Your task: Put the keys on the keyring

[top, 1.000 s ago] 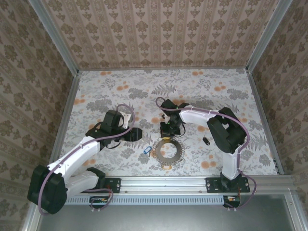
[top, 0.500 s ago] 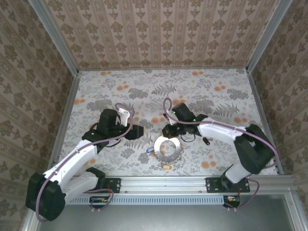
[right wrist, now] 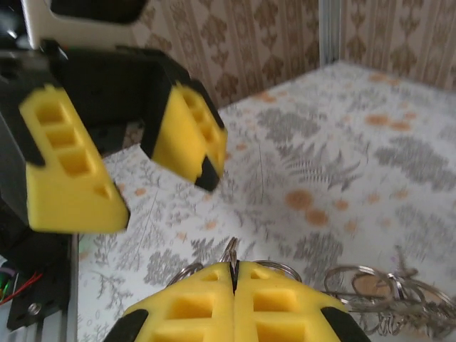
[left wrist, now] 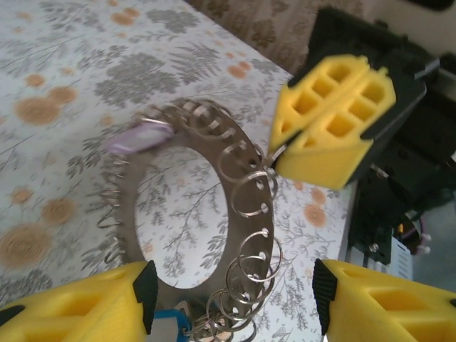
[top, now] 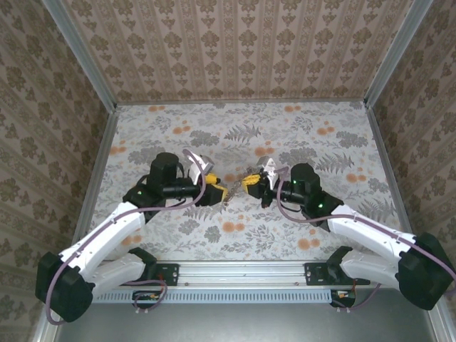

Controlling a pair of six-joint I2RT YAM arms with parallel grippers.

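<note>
Just beyond the near rail, the two arms are leaning in toward each other over the middle of the tabletop (top: 320, 135). The right gripper (right wrist: 234, 285) is clenching its yellow jaws tight on the rim of the keyring (left wrist: 231, 206). It is pinching the hoop among the small wire rings (left wrist: 253, 196) dangling all round it and is holding it up off the flowered surface. The left gripper (top: 222, 191) is facing it from the left with its jaws standing apart, one on each side of the hoop. I cannot tell whether either pad is touching the metal. A blue clip (left wrist: 167, 329) is hanging from the part of the hoop nearest the left gripper, between those parted jaws.
</note>
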